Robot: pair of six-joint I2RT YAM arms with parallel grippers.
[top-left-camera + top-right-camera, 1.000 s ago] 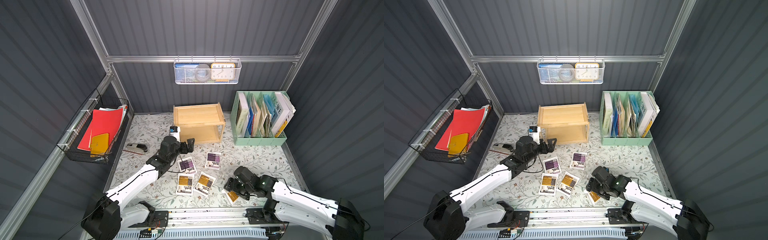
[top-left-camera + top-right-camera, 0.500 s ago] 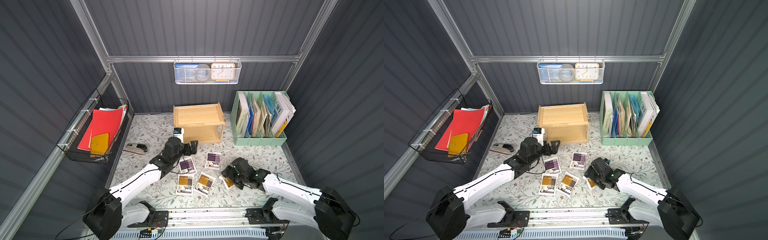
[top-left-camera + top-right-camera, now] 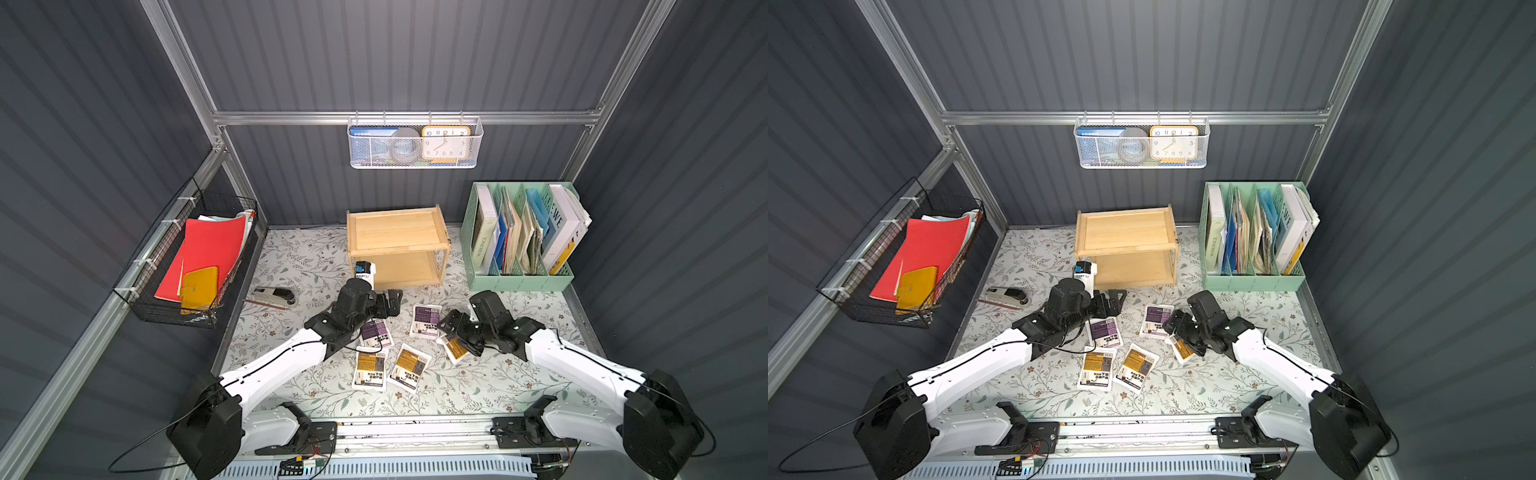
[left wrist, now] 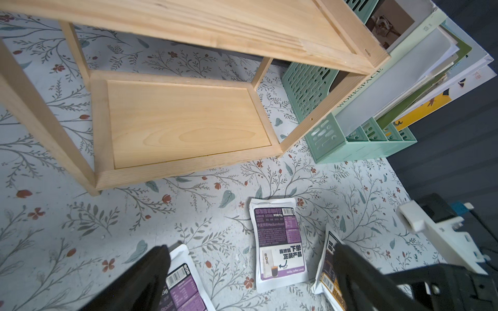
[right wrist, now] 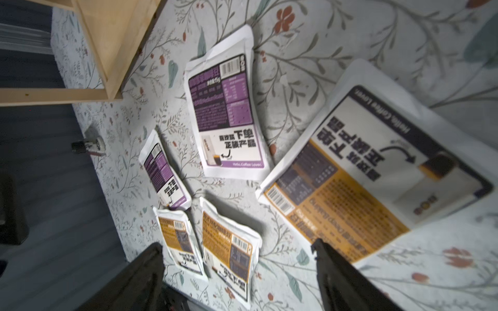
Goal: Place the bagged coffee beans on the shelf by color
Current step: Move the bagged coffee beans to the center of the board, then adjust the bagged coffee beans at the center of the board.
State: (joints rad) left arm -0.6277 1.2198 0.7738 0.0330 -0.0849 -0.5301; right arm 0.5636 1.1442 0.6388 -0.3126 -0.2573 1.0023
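Observation:
Five bagged coffee beans lie flat on the floral table in front of the shelf [image 3: 397, 245], whose two tiers are bare. Two are purple [image 3: 376, 332] [image 3: 424, 320]; three are orange [image 3: 369, 370] [image 3: 409, 368] [image 3: 454, 348]. My left gripper [image 3: 388, 301] hovers open between the shelf and the purple pouches; in the left wrist view [image 4: 250, 258] a purple pouch [image 4: 279, 242] lies on the table beyond its fingers. My right gripper [image 3: 451, 328] is open and low, one finger [image 5: 331, 266] at the edge of the right-hand orange pouch [image 5: 363, 175]. Nothing sits between its fingers.
A mint-green file organizer [image 3: 519, 282] with books stands right of the shelf. A stapler [image 3: 274, 296] and a pencil [image 3: 266, 304] lie at the table's left. A black wire basket [image 3: 187, 266] hangs on the left wall, a white one [image 3: 415, 143] on the back wall.
My right gripper has moved from the table's front edge back toward the purple pouch, and the right-hand orange pouch has shifted with it. My left gripper has drifted right, toward the pouches.

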